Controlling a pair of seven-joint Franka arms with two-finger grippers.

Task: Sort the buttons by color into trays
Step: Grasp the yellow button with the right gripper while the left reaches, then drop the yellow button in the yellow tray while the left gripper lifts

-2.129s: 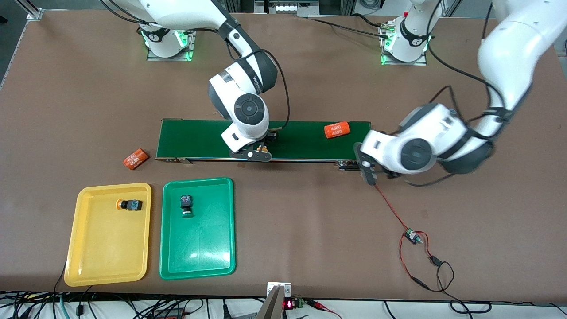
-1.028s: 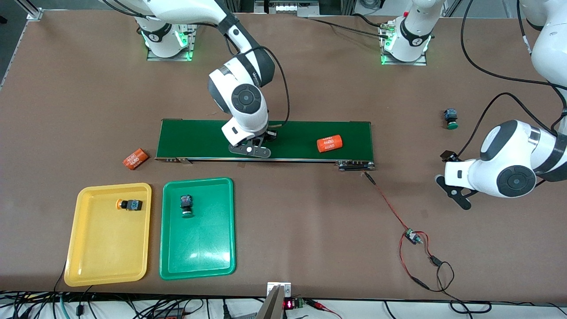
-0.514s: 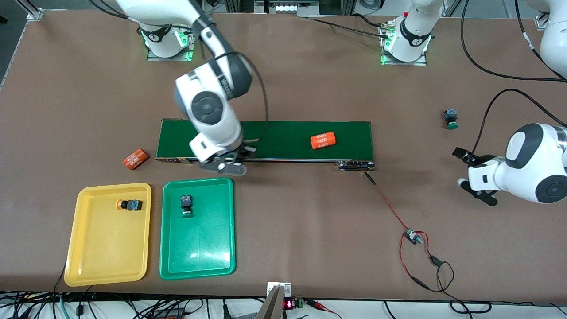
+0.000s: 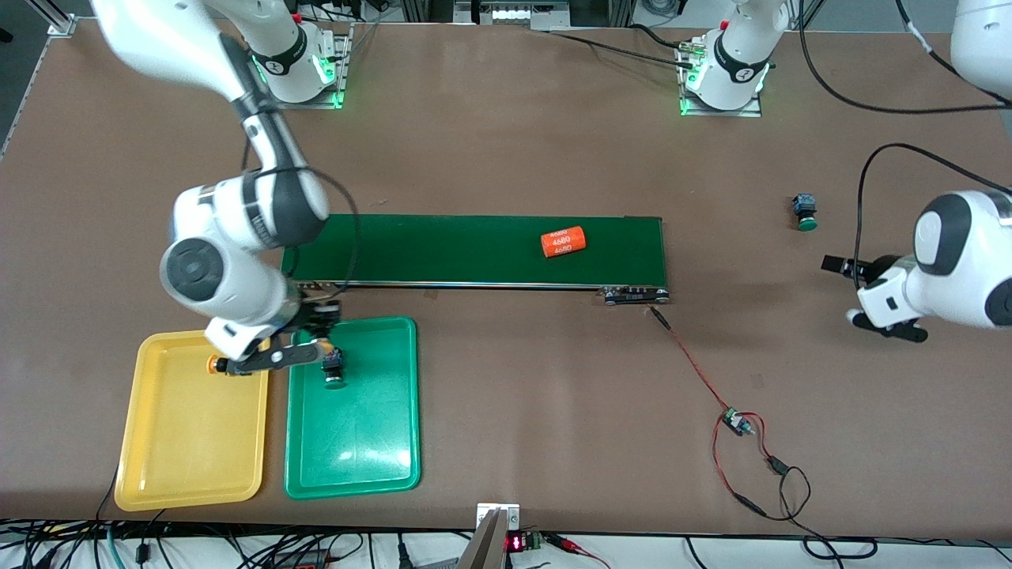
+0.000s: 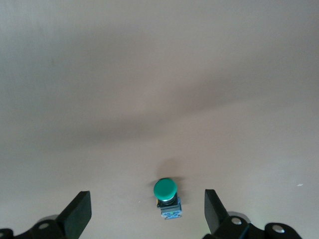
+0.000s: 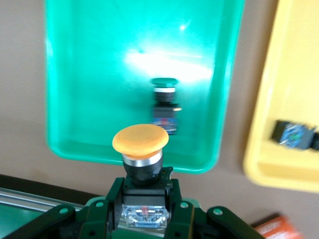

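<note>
My right gripper (image 4: pixel 316 322) is shut on a yellow-orange button (image 6: pixel 140 140) and holds it over the green tray's (image 4: pixel 352 442) edge nearest the conveyor. A green button (image 4: pixel 333 370) lies in that tray and shows in the right wrist view (image 6: pixel 164 107). The yellow tray (image 4: pixel 194 427) beside it holds another yellow-orange button (image 6: pixel 294 135), half hidden by my right hand in the front view. A second green button (image 4: pixel 805 213) lies on the bare table at the left arm's end. My left gripper (image 4: pixel 842 267) is open over the table beside it. The left wrist view shows that button (image 5: pixel 166 195) between the fingers.
A long dark green conveyor belt (image 4: pixel 443 249) carries an orange numbered cylinder (image 4: pixel 562 242). Another orange cylinder (image 6: pixel 276 226) lies on the table near the yellow tray. A red and black wire with a small board (image 4: pixel 735 423) runs from the conveyor's end.
My right arm has swung from the conveyor to the trays with the yellow-orange button. My left arm has drawn back toward its end of the table. The cylinder has ridden along the belt.
</note>
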